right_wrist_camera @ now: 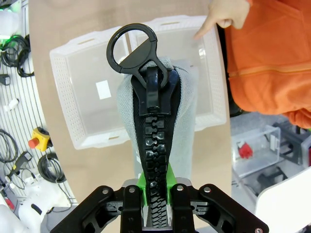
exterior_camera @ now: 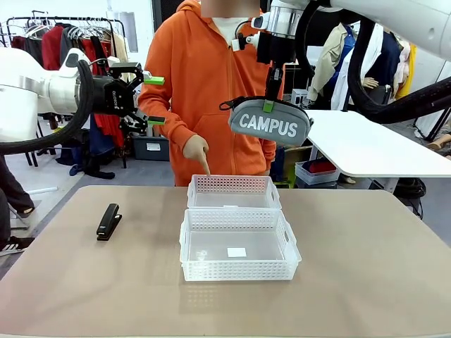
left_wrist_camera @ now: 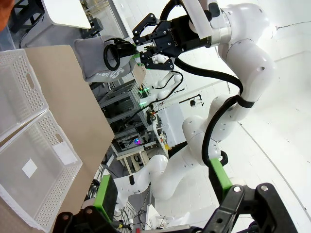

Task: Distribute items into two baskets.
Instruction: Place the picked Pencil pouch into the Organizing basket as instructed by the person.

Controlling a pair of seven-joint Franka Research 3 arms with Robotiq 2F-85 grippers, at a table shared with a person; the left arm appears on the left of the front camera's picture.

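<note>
Across a beige table (exterior_camera: 366,282) we look at a person (exterior_camera: 204,84) in an orange hoodie, who stands at the far edge. Behind the person the room has a clothes rack (exterior_camera: 63,35) at the left and a white table (exterior_camera: 366,148) at the right.

Two white lattice baskets stand in the middle of the table, touching each other. The two are about the same size, and a small white label (exterior_camera: 237,252) lies on the near basket's floor. The far basket (exterior_camera: 232,184) stands just behind it, and the person's hand (exterior_camera: 196,150) points one finger down at its far rim.

A black stapler (exterior_camera: 108,222) lies on the table, well to the left of the baskets. Our right gripper (right_wrist_camera: 155,191) hangs above the baskets with its fingers pinching the top of the grey CAMPUS pouch (exterior_camera: 271,125). The pouch is in the air in front of the person and touches nothing below it. Our left gripper (exterior_camera: 155,100) is high at the left with its fingers spread wide and nothing between them, and it partly covers the clothes rack from us.
</note>
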